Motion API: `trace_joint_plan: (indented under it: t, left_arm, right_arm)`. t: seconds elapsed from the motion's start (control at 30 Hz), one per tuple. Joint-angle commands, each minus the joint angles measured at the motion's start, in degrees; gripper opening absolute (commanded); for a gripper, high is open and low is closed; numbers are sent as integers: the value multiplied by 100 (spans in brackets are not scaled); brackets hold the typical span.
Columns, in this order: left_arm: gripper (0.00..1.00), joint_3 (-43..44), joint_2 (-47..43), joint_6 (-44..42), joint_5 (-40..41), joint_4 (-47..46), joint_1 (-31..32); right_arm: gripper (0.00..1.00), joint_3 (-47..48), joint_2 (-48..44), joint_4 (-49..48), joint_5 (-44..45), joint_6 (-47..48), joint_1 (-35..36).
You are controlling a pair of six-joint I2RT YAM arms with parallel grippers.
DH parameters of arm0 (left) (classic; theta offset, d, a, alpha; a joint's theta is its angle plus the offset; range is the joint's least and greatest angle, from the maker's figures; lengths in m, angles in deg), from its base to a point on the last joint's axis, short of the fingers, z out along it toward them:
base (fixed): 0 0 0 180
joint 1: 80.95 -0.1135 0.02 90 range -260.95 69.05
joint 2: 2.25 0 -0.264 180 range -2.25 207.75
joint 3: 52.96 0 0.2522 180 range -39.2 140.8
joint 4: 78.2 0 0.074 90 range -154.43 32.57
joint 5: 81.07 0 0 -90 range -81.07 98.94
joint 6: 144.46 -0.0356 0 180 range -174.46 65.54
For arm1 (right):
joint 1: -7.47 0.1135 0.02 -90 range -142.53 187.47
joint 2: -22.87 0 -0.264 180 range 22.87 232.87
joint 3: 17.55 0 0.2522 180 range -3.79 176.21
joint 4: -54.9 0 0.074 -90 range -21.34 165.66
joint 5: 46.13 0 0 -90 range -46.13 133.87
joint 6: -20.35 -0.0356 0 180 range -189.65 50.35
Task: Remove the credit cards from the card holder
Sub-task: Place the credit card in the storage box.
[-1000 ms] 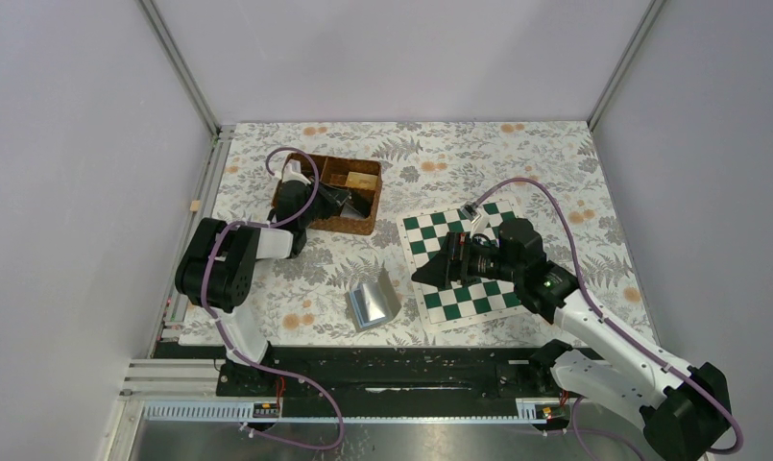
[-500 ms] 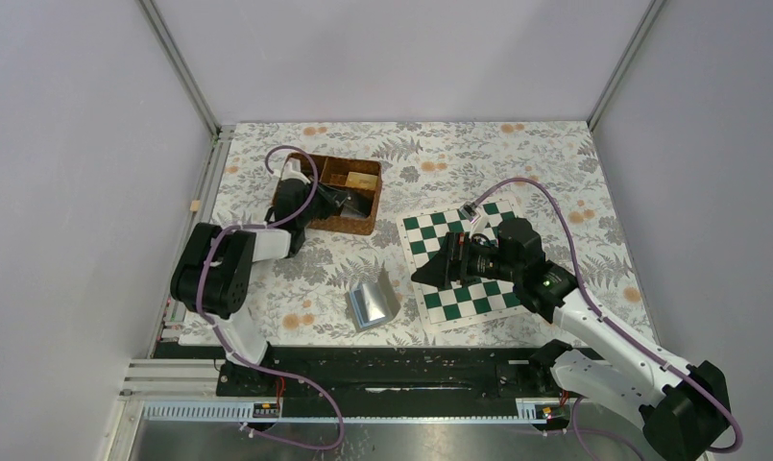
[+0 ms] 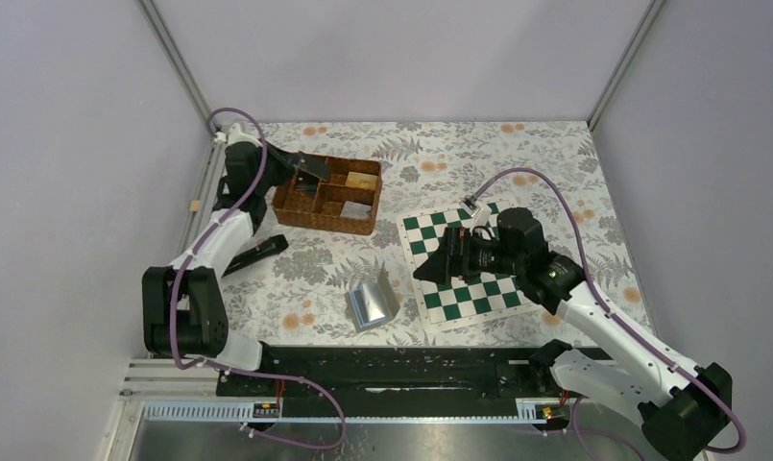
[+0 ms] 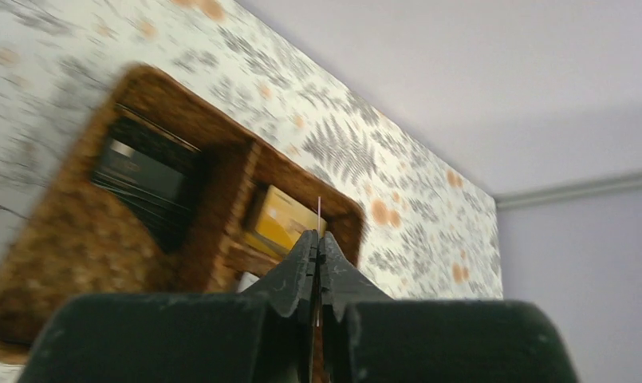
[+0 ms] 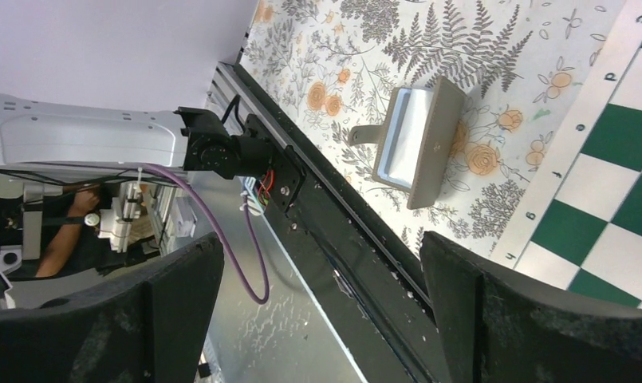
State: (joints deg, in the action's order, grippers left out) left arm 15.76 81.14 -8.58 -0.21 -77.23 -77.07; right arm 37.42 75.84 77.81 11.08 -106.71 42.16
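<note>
- Top view: the small grey folding card holder (image 3: 373, 302), pale and shiny inside, stands open like a tent on the flower-patterned table (image 3: 296, 288), just left of the green-and-white chessboard (image 3: 478, 305). Nobody's touching it.
- Same view: the left gripper (image 3: 310, 173) hangs over the far-left part of the brown wicker basket (image 3: 325, 228), well apart from the card holder. The right gripper (image 3: 438, 269) hovers over the chessboard's left edge, near the card holder but clear of it.
- Left wrist view, a bit blurred: the left gripper (image 4: 317, 238) is pinched almost flat. A thin card (image 4: 318, 209) pokes up edge-on between the jaws, so it's carrying one. Below, the wicker basket (image 4: 222, 199) holds dark cards (image 4: 142, 171) in one compartment and a gold card (image 4: 281, 219) in the next.
- Right wrist view: the right gripper (image 5: 321, 247) is spread wide with nothing in it. The card holder (image 5: 417, 144) sits beyond it, open, with its pale inside facing the camera. I can't tell whether any card is left in its pockets.
- My read: well along. Several cards look delivered to the wicker basket, and one more is over it waiting to be dropped. What's left is that release, then a check of the card holder for anything remaining.
</note>
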Motion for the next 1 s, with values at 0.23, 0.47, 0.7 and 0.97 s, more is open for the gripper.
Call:
trace_joint_plan:
  t: [0.23,0.47,0.7,0.97]
  left_arm:
    - [0,1155,1247,-585,-261,205,-834]
    - [0,1623,2016,-768,-569,-159,-871]
    - [0,1778,2430,-808,-625,-345,-867]
    - [0,1962,2820,-701,-885,-446,-865]
  right_arm:
    - [99,1305,191,1138,531,693,-42]
    - [99,1575,403,1150,502,700,-59]
    - [99,1709,604,1159,424,709,-86]
    - [99,1834,771,1139,453,726,-131]
